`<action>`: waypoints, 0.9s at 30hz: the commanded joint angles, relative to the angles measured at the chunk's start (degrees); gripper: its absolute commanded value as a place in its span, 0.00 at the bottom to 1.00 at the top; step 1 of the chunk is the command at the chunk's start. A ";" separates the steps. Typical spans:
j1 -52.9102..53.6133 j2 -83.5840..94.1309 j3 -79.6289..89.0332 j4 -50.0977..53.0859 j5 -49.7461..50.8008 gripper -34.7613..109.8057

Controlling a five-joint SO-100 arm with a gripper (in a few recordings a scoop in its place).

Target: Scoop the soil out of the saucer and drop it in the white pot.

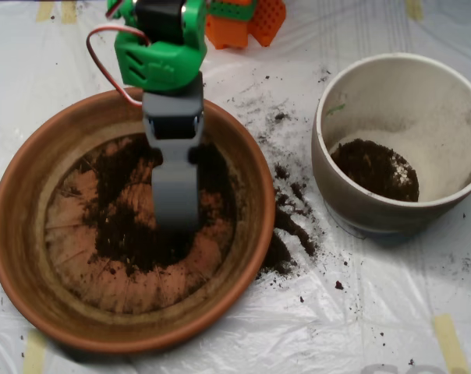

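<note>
The grey clamshell scoop (175,204) was seen over the middle of the large round terracotta-orange clay saucer (26,257), long axis running top to bottom of the overhead view, tip pointed toward the lower edge. The tip was seen against the dark brown-black crumbly soil (122,234) on the saucer base; actual contact could not be confirmed. From above only the scoop's back was shown, so how far it was open, and whether anything was held inside, could not be told.

The scoop was carried on a green plastic arm segment (159,58) entering from the top edge, with a red wire (103,70) looped at its left.

The soil was spread thin and patchy over the upper and middle part of the ridged base; the lower part was mostly bare, radial ridges exposed. More soil was scattered on the clear plastic sheet (360,312) just right of the saucer, with a clump against the outer rim.

The round off-white pot with grey-beige outer wall (352,199) was standing upright at the right, apart from the saucer. A small dark heap of soil (372,167) was lying on its bottom, toward the left side, with a few white specks.

An orange block (243,23) was sitting at the top edge.
</note>
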 commanded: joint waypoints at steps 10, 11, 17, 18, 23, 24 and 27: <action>5.27 -17.67 -15.73 2.20 -3.87 0.62; 5.36 -18.28 -16.61 2.20 -3.96 0.62; 4.31 -22.41 -20.65 3.87 -4.57 0.63; 4.13 -23.29 -21.71 4.75 -4.66 0.63; 3.08 -26.28 -24.35 7.21 -5.62 0.62; 2.81 -26.81 -24.87 7.73 -5.89 0.61; 2.46 -27.51 -25.14 7.65 -5.98 0.59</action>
